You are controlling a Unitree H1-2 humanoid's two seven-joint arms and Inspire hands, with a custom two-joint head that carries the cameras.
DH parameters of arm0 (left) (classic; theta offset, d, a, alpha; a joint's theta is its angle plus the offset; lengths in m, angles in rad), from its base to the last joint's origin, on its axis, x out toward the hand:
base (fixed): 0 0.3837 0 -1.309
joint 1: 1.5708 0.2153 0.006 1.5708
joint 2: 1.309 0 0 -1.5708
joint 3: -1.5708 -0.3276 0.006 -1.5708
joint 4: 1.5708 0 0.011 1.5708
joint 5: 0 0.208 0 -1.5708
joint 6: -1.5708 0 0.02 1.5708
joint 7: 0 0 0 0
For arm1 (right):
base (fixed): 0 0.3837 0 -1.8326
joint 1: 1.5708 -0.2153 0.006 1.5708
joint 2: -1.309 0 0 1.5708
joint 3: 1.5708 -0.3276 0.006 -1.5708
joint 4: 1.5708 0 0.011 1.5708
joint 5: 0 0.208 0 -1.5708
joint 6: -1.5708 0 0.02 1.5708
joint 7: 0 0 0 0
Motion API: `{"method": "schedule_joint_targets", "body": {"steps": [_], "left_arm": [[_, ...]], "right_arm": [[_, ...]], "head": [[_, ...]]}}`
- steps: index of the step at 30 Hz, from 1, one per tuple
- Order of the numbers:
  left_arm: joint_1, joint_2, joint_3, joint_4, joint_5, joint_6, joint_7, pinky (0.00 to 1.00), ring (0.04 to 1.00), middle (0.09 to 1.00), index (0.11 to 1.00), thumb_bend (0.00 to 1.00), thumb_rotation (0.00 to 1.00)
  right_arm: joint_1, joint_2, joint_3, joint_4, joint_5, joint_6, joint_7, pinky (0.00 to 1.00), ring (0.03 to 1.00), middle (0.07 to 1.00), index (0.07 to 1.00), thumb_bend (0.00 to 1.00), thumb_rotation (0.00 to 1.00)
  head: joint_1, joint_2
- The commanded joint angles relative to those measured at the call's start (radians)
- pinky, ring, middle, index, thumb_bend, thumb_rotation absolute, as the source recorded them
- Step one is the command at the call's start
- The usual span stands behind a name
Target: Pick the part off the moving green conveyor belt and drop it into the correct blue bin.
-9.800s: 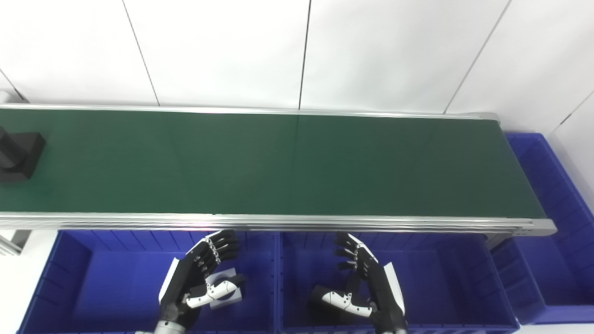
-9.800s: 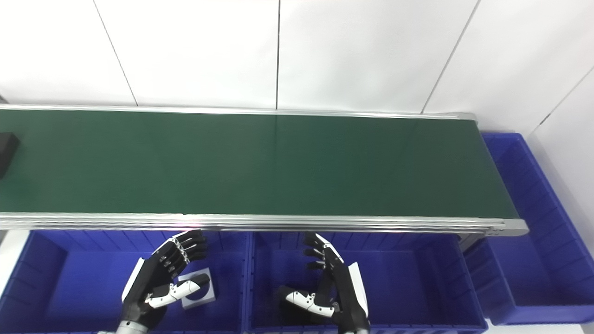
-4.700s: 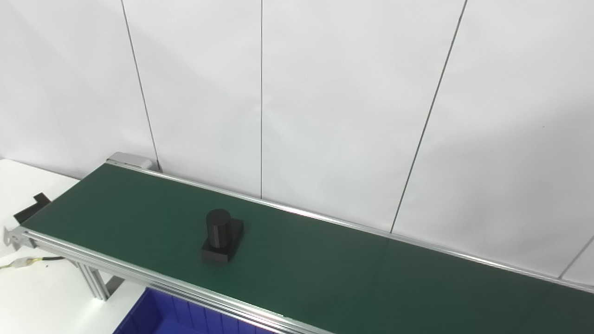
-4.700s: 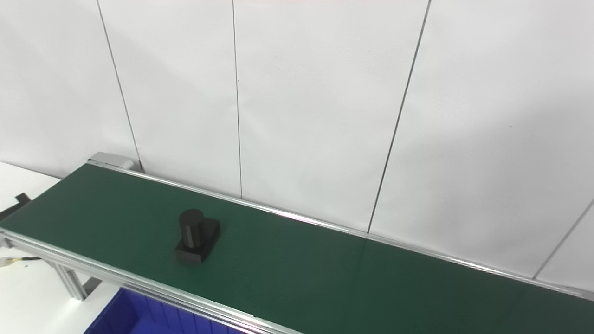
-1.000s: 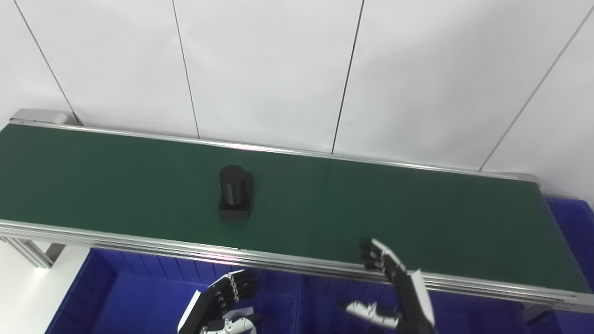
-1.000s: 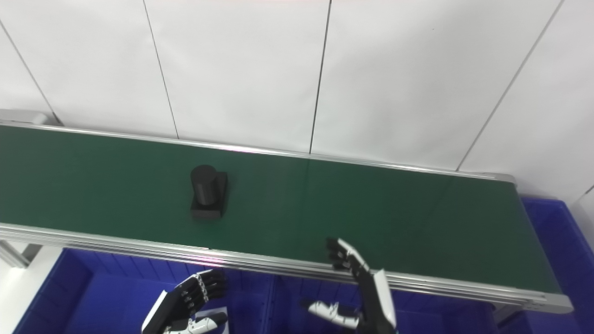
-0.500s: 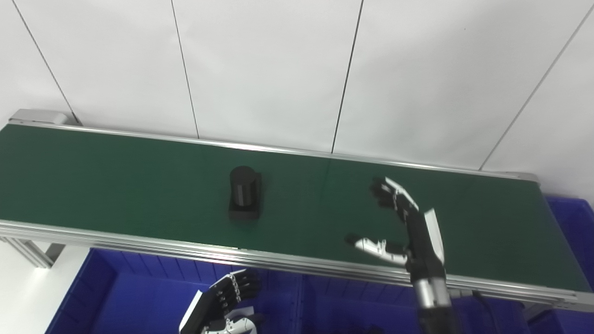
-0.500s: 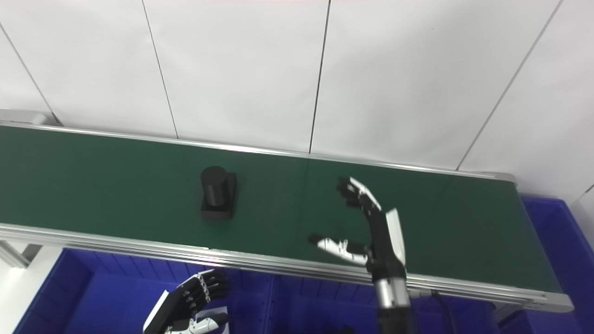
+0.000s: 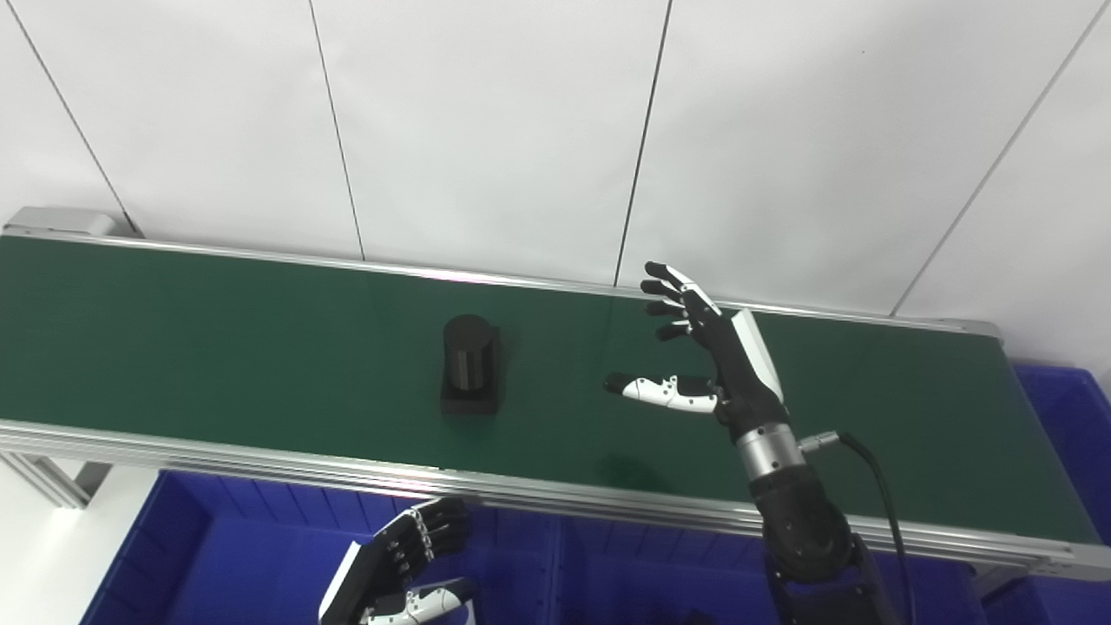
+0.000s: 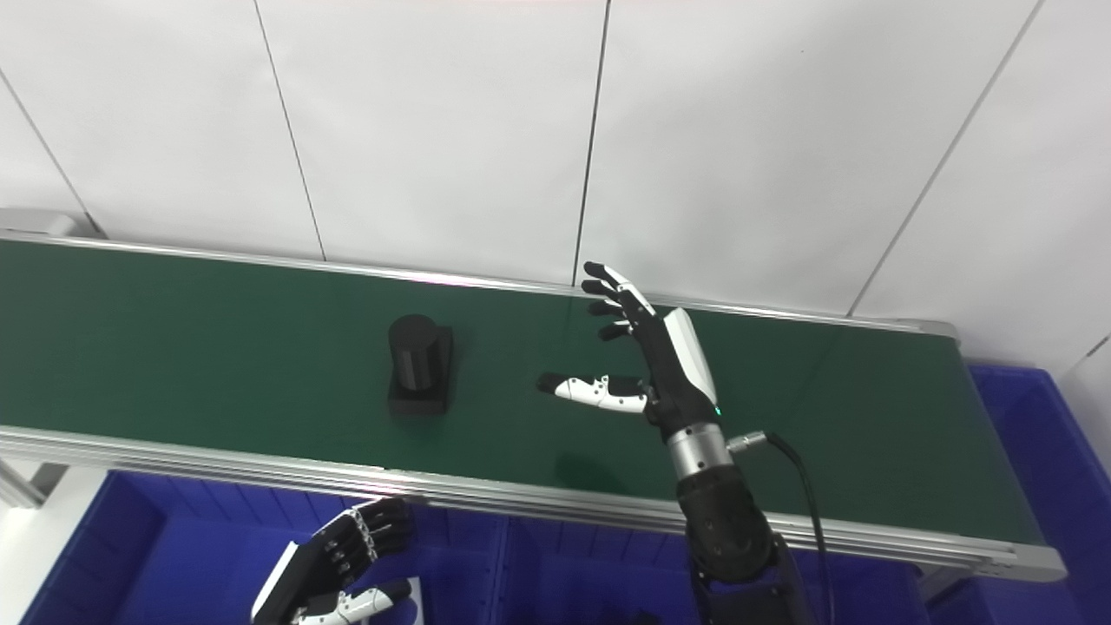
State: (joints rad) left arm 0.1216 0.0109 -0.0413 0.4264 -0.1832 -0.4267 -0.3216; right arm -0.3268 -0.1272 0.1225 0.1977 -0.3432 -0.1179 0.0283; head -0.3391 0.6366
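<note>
Left eye view: right hand point(image 9: 716, 360) is raised over the belt point(image 9: 217, 347), fingers point(image 9: 673, 304) spread and pointing toward the far rail, thumb held out to the left; it holds nothing. One black part point(image 9: 470, 365), a cylinder upright on a flat base, stands on the belt to the left of that thumb and apart from it. Bare belt lies between thumb and part and stretches on to both ends. Left hand point(image 9: 395, 569) sits low over a blue bin point(image 9: 174, 555) below the near rail point(image 9: 260, 456), fingers curled loosely and apart, thumb clear of them, empty.

Right eye view: one part point(image 10: 418, 365) stands about midway between the two rails, nearer the near one. Right hand point(image 10: 655, 365) is to its right, over the belt, with a gap between. Left hand point(image 10: 325, 564) is below the near rail. A second bin point(image 10: 1055, 451) shows past the right end of the belt.
</note>
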Motion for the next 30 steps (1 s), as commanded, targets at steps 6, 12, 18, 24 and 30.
{"method": "schedule_joint_targets", "body": {"steps": [6,12,18,24,30], "left_arm": [[-0.016,-0.023,0.006,-0.012,-0.004,-0.041,-0.006,0.72,0.718,0.729,0.718,0.63,0.0],[-0.021,-0.022,0.015,-0.01,0.024,-0.042,0.004,0.72,0.719,0.731,0.721,0.62,0.0],[-0.02,-0.023,0.017,-0.014,0.035,-0.042,0.004,0.72,0.72,0.733,0.722,0.61,0.0],[-0.008,-0.018,0.019,-0.026,0.047,-0.041,0.012,0.74,0.732,0.739,0.729,0.61,0.0],[-0.005,-0.02,0.026,-0.024,0.052,-0.041,0.025,0.77,0.738,0.736,0.72,0.61,0.0]], "right_arm": [[-0.147,0.002,0.05,0.126,-0.025,-0.011,0.006,0.79,0.906,0.955,1.0,0.8,0.27],[-0.258,0.032,0.095,0.265,-0.017,-0.002,0.046,0.79,0.991,1.0,1.0,0.86,0.27],[-0.347,0.078,0.146,0.43,-0.047,-0.031,0.012,0.78,0.951,0.994,1.0,0.88,0.26],[-0.366,0.116,0.155,0.493,-0.019,-0.072,0.016,0.85,0.997,1.0,1.0,0.87,0.24],[-0.381,0.124,0.187,0.535,-0.046,-0.061,0.02,0.92,0.991,0.994,1.0,0.9,0.3]], "head": [[0.048,-0.014],[0.118,-0.026],[0.138,-0.031],[0.137,-0.038],[0.151,-0.047]]}}
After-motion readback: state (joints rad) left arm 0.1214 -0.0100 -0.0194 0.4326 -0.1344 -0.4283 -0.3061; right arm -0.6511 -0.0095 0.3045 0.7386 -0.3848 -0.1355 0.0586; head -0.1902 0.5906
